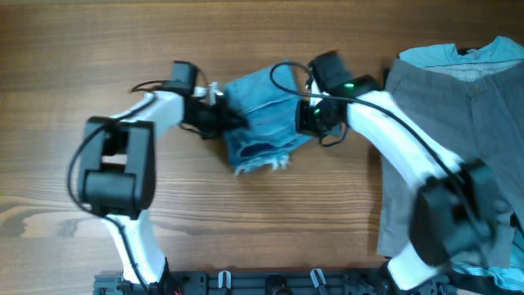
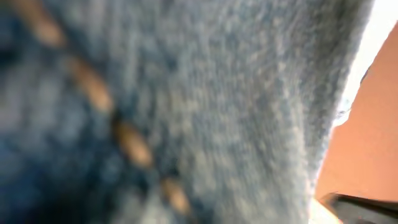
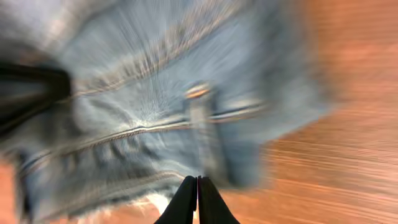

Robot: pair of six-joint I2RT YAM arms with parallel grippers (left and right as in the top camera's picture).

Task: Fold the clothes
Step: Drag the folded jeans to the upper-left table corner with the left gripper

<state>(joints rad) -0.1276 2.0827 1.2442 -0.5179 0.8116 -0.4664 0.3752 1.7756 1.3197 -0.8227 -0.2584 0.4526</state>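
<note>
Left claw (image 1: 223,119) pointing rightward, grip hidden, right claw (image 3: 198,198) opposite it, pinched closed

Three garments lie in the overhead view: one pair of light blue jeans (image 1: 262,119) bundled at the centre, one pair of grey trousers (image 1: 483,106) at the right edge, and one pale blue-green shirt (image 1: 499,51) showing in the upper right corner. There is one wooden table (image 1: 246,229). Two white and black arms reach in, one left arm (image 1: 131,139) and one right arm (image 1: 401,139), carrying two grippers: the left gripper (image 1: 225,115) and the right gripper (image 1: 307,115).
</note>
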